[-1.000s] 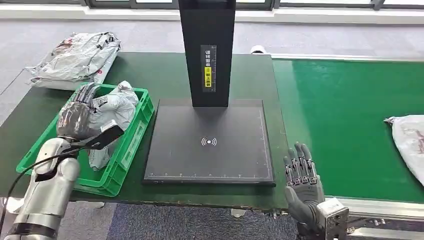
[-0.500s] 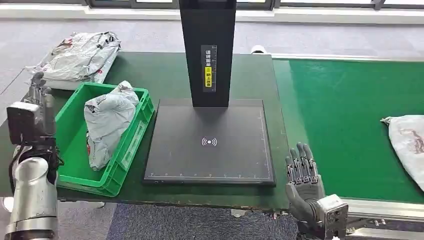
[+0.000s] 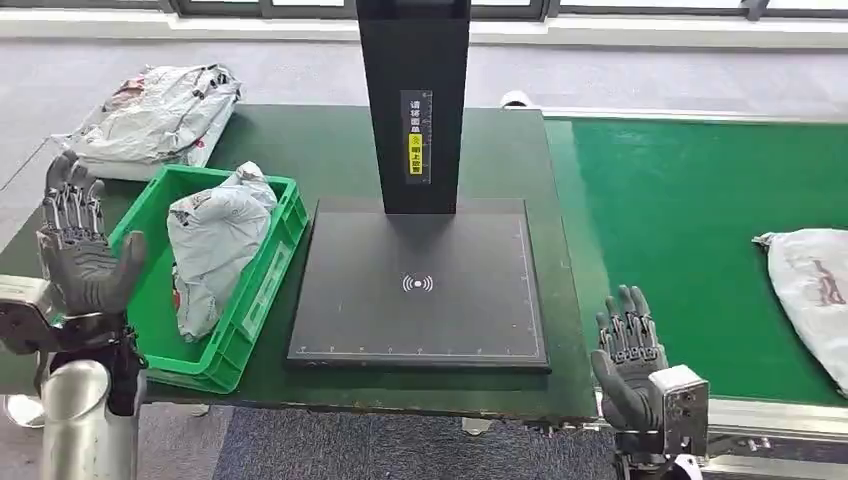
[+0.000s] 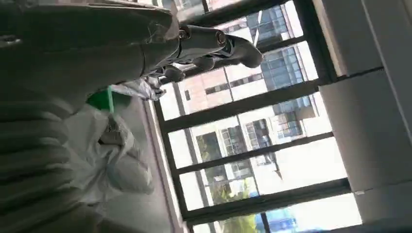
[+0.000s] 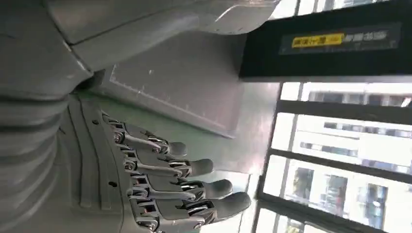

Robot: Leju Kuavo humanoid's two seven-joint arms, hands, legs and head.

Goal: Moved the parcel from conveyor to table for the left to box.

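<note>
A grey parcel (image 3: 812, 290) is seen lying on the green conveyor (image 3: 690, 230), well apart from the fingers (image 3: 628, 312) of the right hand (image 3: 628, 362), on their outer side. Those fingers are spread apart and raised, with nothing held, just past the near corner of the desk (image 3: 320, 150). A second crumpled parcel (image 3: 212, 240) is found inside the green box (image 3: 262, 290), just beside the left hand (image 3: 80, 255), whose fingers (image 3: 68, 200) are likewise apart and empty, held upright at the box's outer wall. Between the two hands a black scanner plate (image 3: 420, 285) with its upright column (image 3: 415, 100) is set on the desk. Beyond the left fingers, further parcels (image 3: 155, 110) are piled at the desk's far corner.
</note>
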